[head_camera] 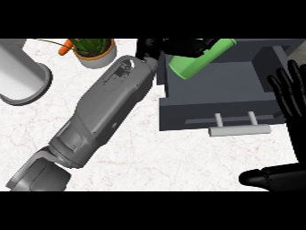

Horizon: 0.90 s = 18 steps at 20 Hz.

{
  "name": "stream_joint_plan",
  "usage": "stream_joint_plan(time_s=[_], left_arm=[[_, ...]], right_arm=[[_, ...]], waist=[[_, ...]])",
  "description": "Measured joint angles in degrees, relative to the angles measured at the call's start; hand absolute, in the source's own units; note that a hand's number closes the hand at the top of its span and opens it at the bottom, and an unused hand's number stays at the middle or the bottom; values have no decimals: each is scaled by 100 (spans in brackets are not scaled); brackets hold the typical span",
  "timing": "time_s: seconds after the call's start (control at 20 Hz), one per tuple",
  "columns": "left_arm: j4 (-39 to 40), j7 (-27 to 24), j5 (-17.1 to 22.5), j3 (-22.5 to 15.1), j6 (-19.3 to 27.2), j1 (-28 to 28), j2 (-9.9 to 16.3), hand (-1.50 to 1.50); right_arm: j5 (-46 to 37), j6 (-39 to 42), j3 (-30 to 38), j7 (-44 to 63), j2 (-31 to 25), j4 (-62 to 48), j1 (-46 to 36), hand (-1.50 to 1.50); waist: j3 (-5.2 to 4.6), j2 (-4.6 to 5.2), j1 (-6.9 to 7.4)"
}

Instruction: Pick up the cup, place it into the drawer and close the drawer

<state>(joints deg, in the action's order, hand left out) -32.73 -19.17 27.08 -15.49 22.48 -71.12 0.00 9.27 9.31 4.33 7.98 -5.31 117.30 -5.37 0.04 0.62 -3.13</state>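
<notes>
drawer [221,96] open, you have room inside | left hand [175,46] curled round green cup [196,60] over drawer's back-left edge | right hand [299,108] flat open at right, holding nothing

On my desk [148,152], a white marbled top, I see a tall pale grey cylinder [13,74] standing at the far left edge. Just right of it, near the back edge, sits a small tan pot [97,57] holding a green plant [89,45] with an orange bit at its left side.
</notes>
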Motion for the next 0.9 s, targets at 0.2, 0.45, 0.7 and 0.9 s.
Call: stream_joint_plan(time_s=[0.2, 0.45, 0.7, 0.9], left_arm=[[463, -84, 202, -327, 29, -225, 0, 150], [758, -135, 467, -831, 162, -367, 0, 150], [945, 4, 601, -1345, 321, -472, 0, -150], [1007, 51, 636, -1736, 523, -412, 1, -150]], right_arm=[[35, 14, 20, -24, -1, -90, -71, -150], [109, 81, 26, -16, -48, -152, -213, -150], [80, 78, -41, -12, -28, -210, -322, -150], [183, 161, -11, -50, -55, -169, -281, -150]], waist=[[2, 16, -48], [4, 47, -182], [6, 65, -259], [7, 70, -307]])
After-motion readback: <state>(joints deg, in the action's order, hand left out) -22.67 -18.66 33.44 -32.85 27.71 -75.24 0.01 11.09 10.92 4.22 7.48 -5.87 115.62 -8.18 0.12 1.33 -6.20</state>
